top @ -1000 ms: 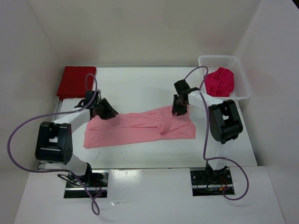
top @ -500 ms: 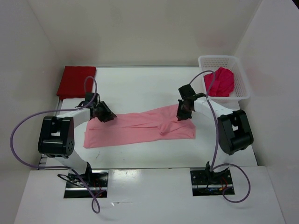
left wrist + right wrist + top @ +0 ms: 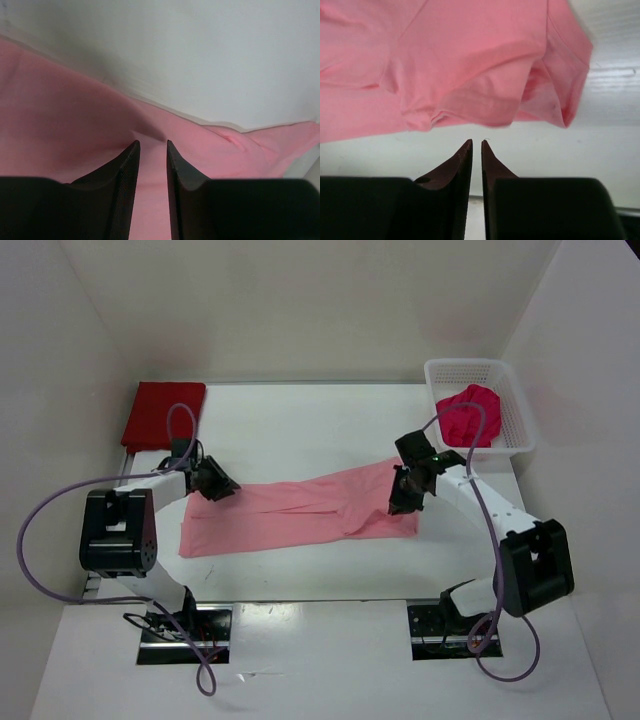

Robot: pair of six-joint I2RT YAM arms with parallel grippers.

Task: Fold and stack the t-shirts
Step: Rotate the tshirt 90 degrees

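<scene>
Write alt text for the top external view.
A light pink t-shirt lies spread on a table, left pincer part open over one end, right pincer empty at the other. Folded dark red t-shirt at back left; magenta t-shirt in a white basket at back right.

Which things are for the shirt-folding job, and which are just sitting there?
For the job:
- light pink shirt, spread out on the table
- dark red shirt, folded
- magenta shirt, crumpled

Just lying about:
- white basket, holding the magenta shirt
</scene>
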